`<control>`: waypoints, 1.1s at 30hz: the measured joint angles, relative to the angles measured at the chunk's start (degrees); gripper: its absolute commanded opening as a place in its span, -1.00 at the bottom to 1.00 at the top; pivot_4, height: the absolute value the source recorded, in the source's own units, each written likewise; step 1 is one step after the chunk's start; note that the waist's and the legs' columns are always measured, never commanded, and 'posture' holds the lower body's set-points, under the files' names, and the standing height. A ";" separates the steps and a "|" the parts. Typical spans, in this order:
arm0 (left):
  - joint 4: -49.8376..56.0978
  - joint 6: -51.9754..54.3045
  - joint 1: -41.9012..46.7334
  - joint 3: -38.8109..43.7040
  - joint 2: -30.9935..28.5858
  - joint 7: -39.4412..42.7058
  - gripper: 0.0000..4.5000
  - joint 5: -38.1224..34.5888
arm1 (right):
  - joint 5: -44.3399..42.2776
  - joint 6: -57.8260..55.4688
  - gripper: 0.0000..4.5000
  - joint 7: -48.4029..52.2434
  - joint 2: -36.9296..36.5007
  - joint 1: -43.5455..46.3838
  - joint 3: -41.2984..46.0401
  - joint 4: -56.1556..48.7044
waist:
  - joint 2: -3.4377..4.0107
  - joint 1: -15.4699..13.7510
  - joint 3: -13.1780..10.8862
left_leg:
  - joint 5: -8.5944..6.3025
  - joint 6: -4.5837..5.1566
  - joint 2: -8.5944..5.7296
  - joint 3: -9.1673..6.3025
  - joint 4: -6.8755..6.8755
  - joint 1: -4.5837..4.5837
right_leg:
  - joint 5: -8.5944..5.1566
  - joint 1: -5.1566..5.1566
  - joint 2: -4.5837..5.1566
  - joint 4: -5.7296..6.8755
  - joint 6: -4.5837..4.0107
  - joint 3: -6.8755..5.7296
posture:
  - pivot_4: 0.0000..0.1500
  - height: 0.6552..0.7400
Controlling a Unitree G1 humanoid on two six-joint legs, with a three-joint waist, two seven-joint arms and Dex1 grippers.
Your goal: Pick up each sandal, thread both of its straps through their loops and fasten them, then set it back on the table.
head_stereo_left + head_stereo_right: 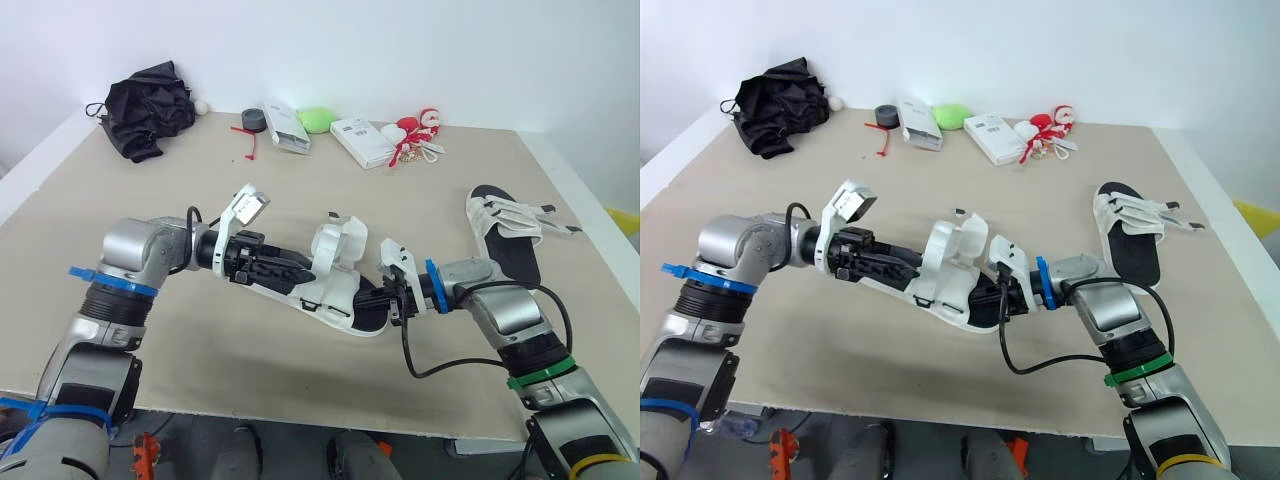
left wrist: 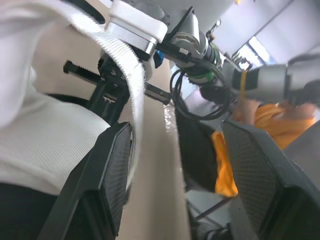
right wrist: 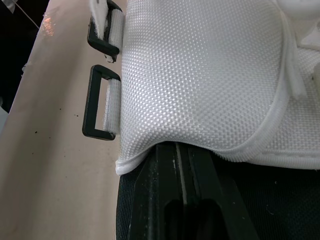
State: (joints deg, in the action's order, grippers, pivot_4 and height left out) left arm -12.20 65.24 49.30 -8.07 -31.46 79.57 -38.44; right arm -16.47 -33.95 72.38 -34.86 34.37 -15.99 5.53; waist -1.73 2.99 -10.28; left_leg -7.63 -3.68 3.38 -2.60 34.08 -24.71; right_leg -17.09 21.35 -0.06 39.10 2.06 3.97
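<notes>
Sandal (image 1: 330, 288), 2 white mesh straps (image 1: 340, 245) loose (black sole (image 1: 372, 316)), left gripper (image 1: 292, 271) spread, right gripper (image 1: 393, 298) closed.

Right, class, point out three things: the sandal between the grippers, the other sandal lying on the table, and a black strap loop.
sandal between the grippers (image 1: 336, 252), left eye view, on its white upper.
other sandal (image 1: 512, 255), left eye view, on its black footbed.
black strap loop (image 3: 88, 102), right wrist view, on its outer bar.

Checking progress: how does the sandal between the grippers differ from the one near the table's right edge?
The near sandal sits between the left gripper and right gripper, flaps standing open; the far sandal lies alone, straps flat across it. Both are white with black footbeds.
</notes>
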 measured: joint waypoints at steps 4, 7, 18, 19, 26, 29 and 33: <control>-2.58 0.08 0.00 0.99 4.06 -6.25 0.31 0.43 | 0.01 0.25 -1.00 0.04 0.33 0.41 -0.09 0.66 | 0.00 0.05 0.00 | 0.00 0.00 0.01 0.02 0.08 0.02 | 0.07 -0.02 -0.01 0.01 -0.01 0.03 | 1.00 0.82; -2.59 -1.60 -0.03 0.44 5.19 -8.85 0.31 1.89 | 0.01 0.30 -1.00 0.15 0.41 0.43 -0.10 0.87 | 0.00 0.08 0.00 | 0.00 0.00 0.03 0.02 0.08 0.03 | 0.08 -0.02 -0.03 0.01 -0.01 0.03 | 1.00 0.82; -3.08 -5.04 -0.43 0.26 6.47 -10.54 -0.97 2.51 | -0.01 0.22 -1.00 -0.05 0.42 0.18 0.02 0.30 | 0.00 0.08 0.00 | 0.00 0.00 0.05 0.04 0.06 0.03 | 0.08 0.00 -0.06 0.01 -0.01 0.06 | 1.00 0.82; -2.83 -4.77 -0.45 0.15 5.58 -9.36 -0.97 2.04 | -0.02 0.22 -1.00 -0.06 0.43 0.17 0.02 0.29 | 0.00 0.10 0.00 | 0.00 -0.01 0.05 0.04 0.05 0.03 | 0.08 0.01 -0.06 0.01 -0.01 0.06 | 1.00 0.82; 1.97 -7.36 -3.83 -4.55 1.73 -4.97 -0.97 3.51 | -0.02 0.22 -1.00 -0.09 0.66 0.20 0.01 0.39 | 0.01 0.17 0.00 | 0.00 -0.01 0.07 0.07 0.03 0.04 | 0.08 0.00 -0.06 0.01 -0.01 0.09 | 1.00 0.82; 2.89 -10.83 -6.19 -7.32 1.10 -4.92 -0.97 6.31 | -0.02 0.22 -1.00 -0.06 0.77 0.23 -0.01 0.40 | 0.01 0.21 0.00 | 0.00 -0.01 0.10 0.07 -0.01 0.06 | 0.07 0.02 -0.11 0.01 -0.03 0.11 | 1.00 0.82; 3.97 -16.45 -7.46 -8.69 0.63 -4.28 -0.97 8.79 | -0.01 0.22 -1.00 -0.15 0.82 0.24 -0.04 0.46 | 0.03 0.18 0.01 | 0.00 -0.01 0.14 0.08 -0.01 0.09 | 0.08 0.00 -0.14 0.01 -0.07 0.11 | 1.00 0.82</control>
State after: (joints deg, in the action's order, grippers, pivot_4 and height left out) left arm -8.23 48.79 41.84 -16.75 -30.84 75.29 -29.66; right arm -16.48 -33.72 72.23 -34.04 34.61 -16.03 5.99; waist -1.70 3.17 -10.27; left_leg -7.64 -3.69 3.53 -2.51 34.07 -24.62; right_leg -17.02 21.35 -0.20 39.11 1.99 4.08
